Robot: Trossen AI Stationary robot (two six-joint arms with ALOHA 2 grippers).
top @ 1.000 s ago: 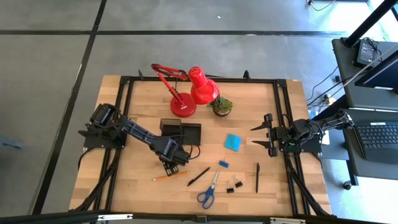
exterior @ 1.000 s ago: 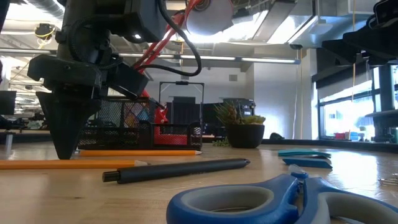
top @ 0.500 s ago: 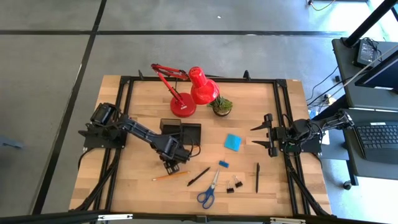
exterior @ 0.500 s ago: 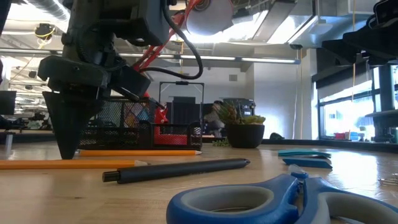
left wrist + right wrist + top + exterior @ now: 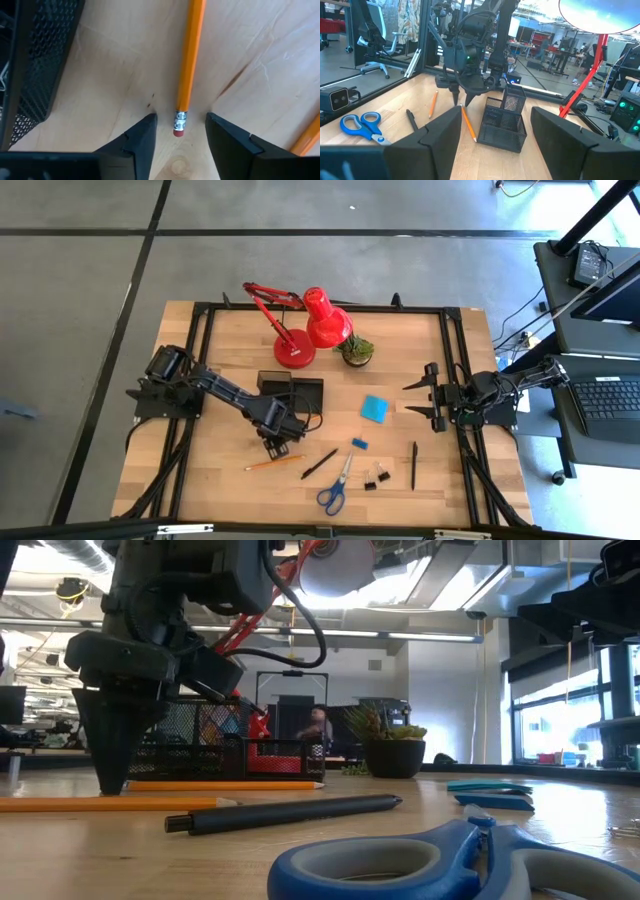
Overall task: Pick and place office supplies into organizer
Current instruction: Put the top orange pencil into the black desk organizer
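Note:
My left gripper (image 5: 280,447) points down at the table just in front of the black mesh organizer (image 5: 295,392). It is open, and its fingertips (image 5: 148,131) stand on either side of the eraser end of an orange pencil (image 5: 189,60) without touching it. In the low view my left gripper (image 5: 110,785) stands over that pencil's left end (image 5: 225,785). A second orange pencil (image 5: 268,464) lies nearer the front edge. My right gripper (image 5: 408,400) waits open at the table's right side.
Flat on the table lie a black pen (image 5: 320,463), blue-handled scissors (image 5: 335,488), a small blue eraser (image 5: 359,443), a blue note pad (image 5: 375,408), black binder clips (image 5: 378,477) and another pen (image 5: 414,465). A red lamp (image 5: 305,325) and a potted plant (image 5: 356,350) stand at the back.
My left gripper has shifted a little toward the table's right, along the pencil under it, still pointing down. The pencils and other supplies have not moved.

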